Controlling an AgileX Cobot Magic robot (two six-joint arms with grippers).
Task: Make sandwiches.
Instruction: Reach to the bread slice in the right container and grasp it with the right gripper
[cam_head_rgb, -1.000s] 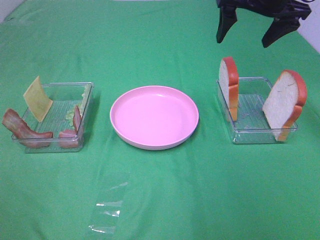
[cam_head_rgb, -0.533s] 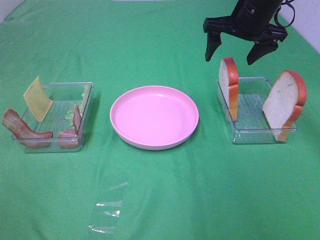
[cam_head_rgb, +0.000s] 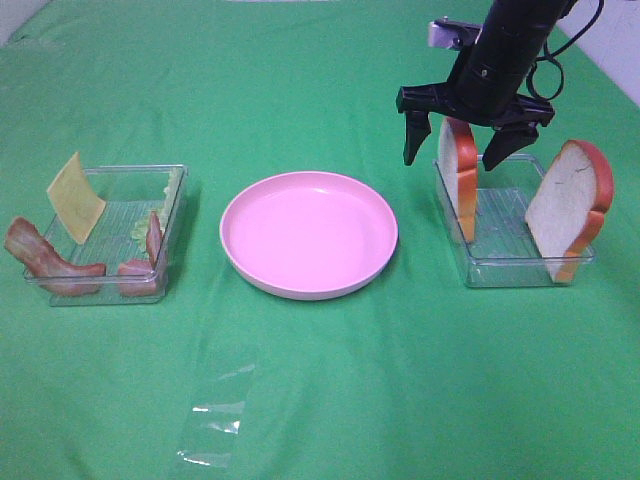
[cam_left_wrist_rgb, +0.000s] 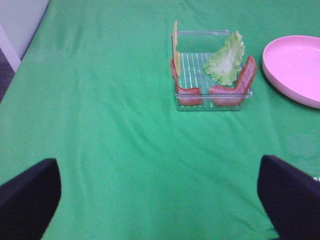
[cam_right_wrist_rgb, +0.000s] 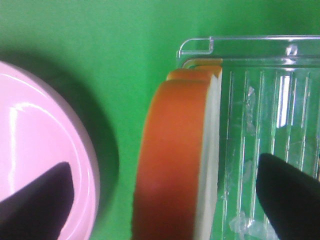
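Observation:
No stacked sandwiches are in view, only loose parts. Two bread slices stand on edge in the right clear tray (cam_head_rgb: 520, 272): one at its left wall (cam_head_rgb: 462, 195) and one at its right (cam_head_rgb: 568, 205). My right gripper (cam_head_rgb: 452, 157) is open and straddles the top of the left slice (cam_right_wrist_rgb: 175, 160), with one finger (cam_right_wrist_rgb: 37, 200) on each side and no contact. The left tray (cam_head_rgb: 100, 172) holds cheese (cam_head_rgb: 75, 197), lettuce (cam_left_wrist_rgb: 226, 59) and bacon strips (cam_head_rgb: 45, 262). My left gripper (cam_left_wrist_rgb: 159, 200) is open, well short of that tray (cam_left_wrist_rgb: 212, 104).
A round pink plate (cam_head_rgb: 308, 232) sits between the two trays, and its rim (cam_right_wrist_rgb: 45, 150) lies close beside the gripped-around slice. A scrap of clear plastic film (cam_head_rgb: 215, 415) lies on the green cloth near the front.
My right gripper has come down and slightly left from the far edge, and its open fingers now straddle the top of the left bread slice. Nothing else moved.

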